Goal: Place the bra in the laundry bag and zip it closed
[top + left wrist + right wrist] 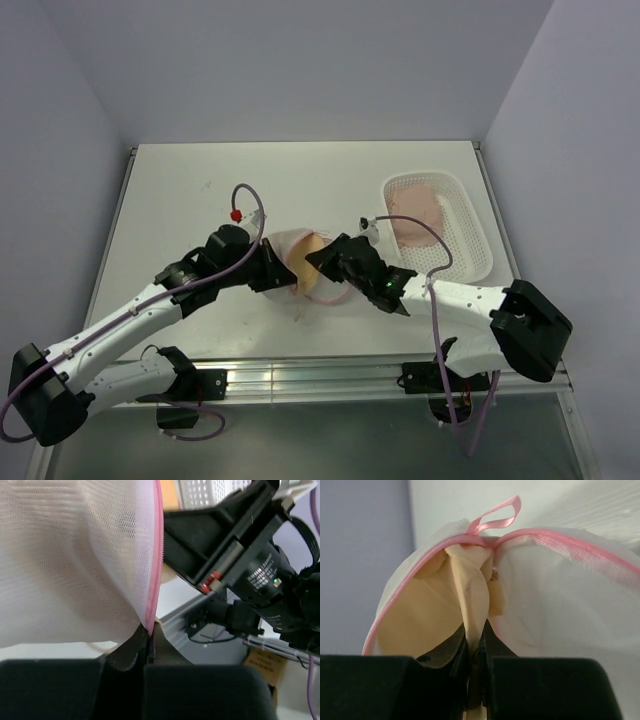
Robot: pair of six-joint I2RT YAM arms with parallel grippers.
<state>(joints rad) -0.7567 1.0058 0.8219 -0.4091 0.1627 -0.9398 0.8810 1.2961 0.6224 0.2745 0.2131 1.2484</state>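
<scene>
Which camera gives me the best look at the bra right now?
Right wrist: the bra lies inside the open laundry bag, with a fold pinched in the right gripper. The top view shows only a small peach patch; the left wrist shows mostly mesh and a peach sliver by the rim.

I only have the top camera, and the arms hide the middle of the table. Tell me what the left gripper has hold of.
Observer: In the left wrist view, the left gripper is shut on the pink zipper edge of the mesh bag.
Operator: Now the right one.
Observer: The right gripper is shut on a fold of the peach bra.
Operator: Give me the zipper state.
Observer: Open. In the right wrist view, the bag's mouth gapes around the bra.
</scene>
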